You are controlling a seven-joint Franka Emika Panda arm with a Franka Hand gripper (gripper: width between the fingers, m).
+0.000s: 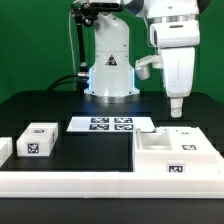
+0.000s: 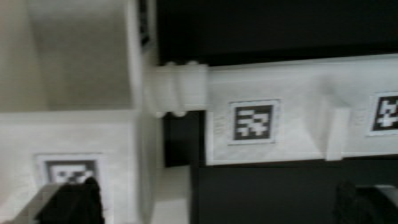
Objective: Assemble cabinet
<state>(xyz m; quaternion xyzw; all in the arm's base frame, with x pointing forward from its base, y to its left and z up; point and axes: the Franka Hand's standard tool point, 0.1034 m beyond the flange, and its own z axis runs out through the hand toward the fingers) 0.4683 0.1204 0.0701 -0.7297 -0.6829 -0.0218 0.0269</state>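
Note:
The cabinet [image 1: 170, 157] is a white boxy body on the black table at the exterior view's right, with a tag on its front face. My gripper [image 1: 176, 108] hangs just above its back part, pointing down, holding nothing. In the wrist view the gripper [image 2: 217, 203] is open, with one dark finger [image 2: 71, 203] over a white tagged face and the other at the far edge. White cabinet walls [image 2: 267, 115] with square tags and a ribbed white knob [image 2: 178, 85] lie below.
The marker board [image 1: 112, 124] lies flat at mid-table. A small white block [image 1: 38, 140] with two tags sits at the exterior view's left, with another white piece [image 1: 5, 150] at the edge. A long white wall [image 1: 80, 185] runs along the front. The arm's base [image 1: 110, 65] stands behind.

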